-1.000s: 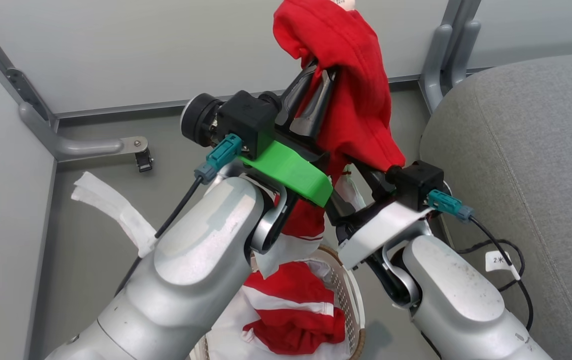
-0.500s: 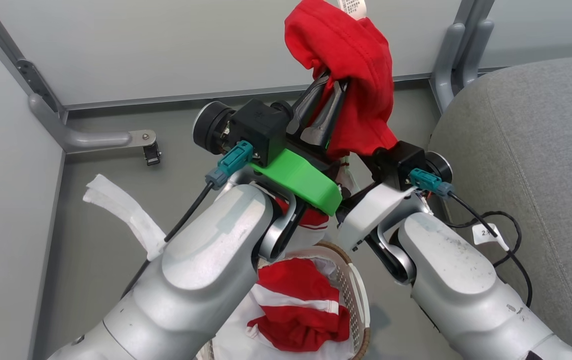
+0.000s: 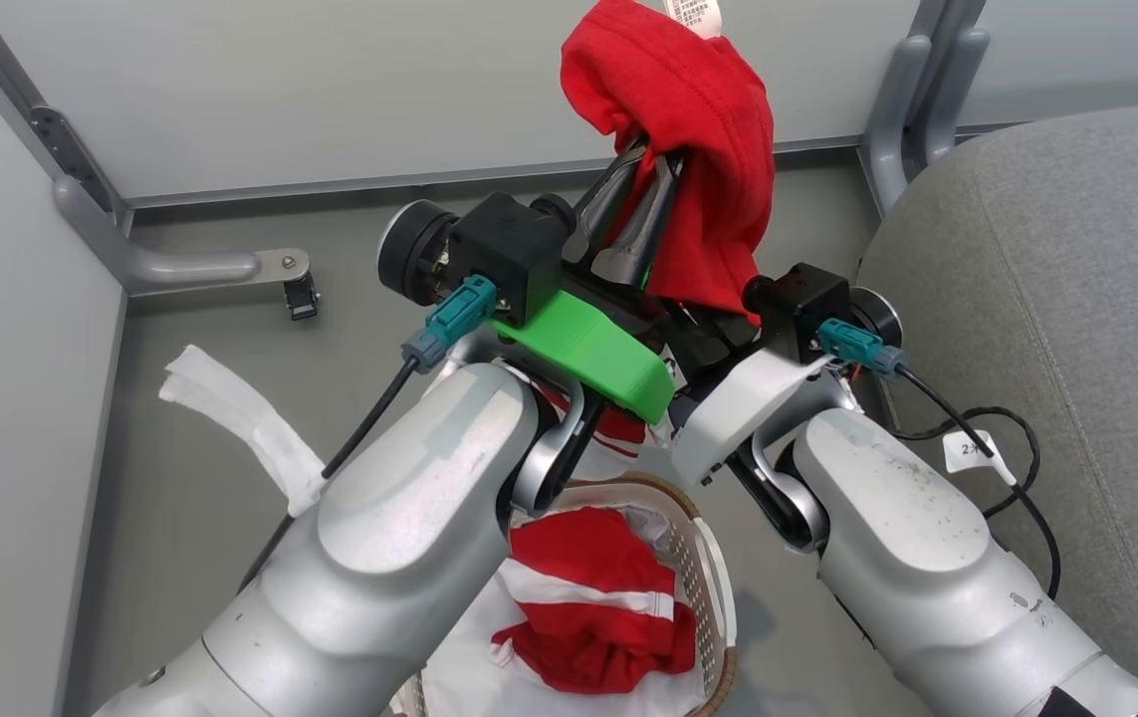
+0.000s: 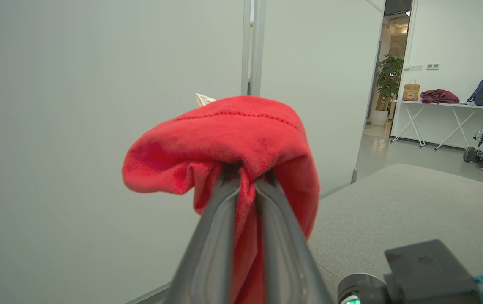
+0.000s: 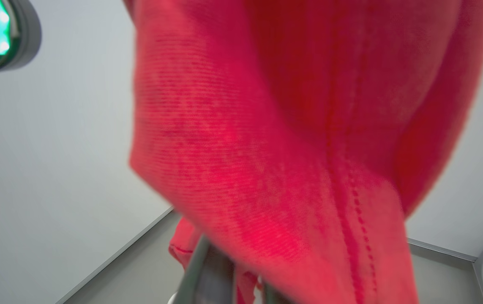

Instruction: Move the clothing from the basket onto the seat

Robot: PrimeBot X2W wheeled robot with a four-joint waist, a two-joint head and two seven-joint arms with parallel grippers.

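A bright red garment (image 3: 698,129) hangs high over the floor, between the basket and the seat. My left gripper (image 3: 650,174) is shut on it, its two dark fingers (image 4: 220,236) pinching a fold while the cloth (image 4: 224,135) bunches over the tips. The same cloth (image 5: 287,126) drapes over my right gripper, whose fingers (image 5: 207,270) stand close together with red cloth between them. More red clothing with white stripes (image 3: 588,597) lies in the white basket (image 3: 713,588) below my forearms. The grey seat (image 3: 1076,299) is on the right.
A white cloth strip (image 3: 230,418) hangs from my left arm's cable. A grey metal bracket (image 3: 190,267) juts from the wall panels behind. A black cable with a tag (image 3: 987,448) lies beside the seat. The white liner (image 3: 459,667) spills over the basket.
My left arm has kept the red garment at about the same height. My right wrist has closed in on the left one. The camera has shifted slightly.
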